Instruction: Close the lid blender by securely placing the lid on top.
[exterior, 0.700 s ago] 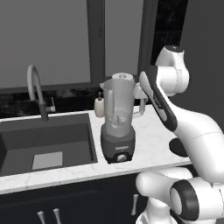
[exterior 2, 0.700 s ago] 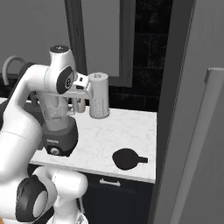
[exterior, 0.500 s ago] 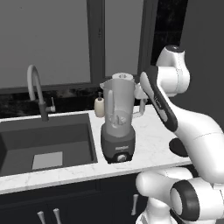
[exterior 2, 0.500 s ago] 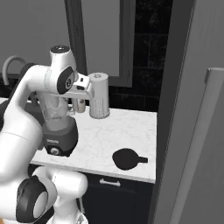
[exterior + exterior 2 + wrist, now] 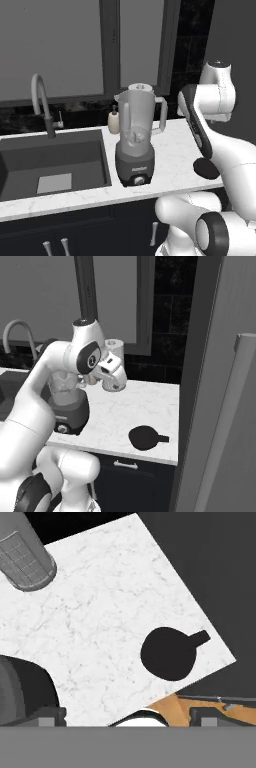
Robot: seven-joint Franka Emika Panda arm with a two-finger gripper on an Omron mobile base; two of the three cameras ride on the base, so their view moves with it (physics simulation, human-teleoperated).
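The flat black lid (image 5: 167, 653), a round disc with a short tab, lies on the white marbled counter (image 5: 110, 607) near its front corner, well apart from the blender (image 5: 136, 137). The blender's translucent grey jar stands open on its dark base beside the sink (image 5: 50, 160). The gripper (image 5: 125, 714) hangs above the counter, its fingers parted and empty. A ribbed grey cylinder (image 5: 27, 557) stands at the counter's back.

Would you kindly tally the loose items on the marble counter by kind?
Blender: 1
Black lid: 1
Soap bottle: 1
Pale cylindrical container: 1
Total: 4
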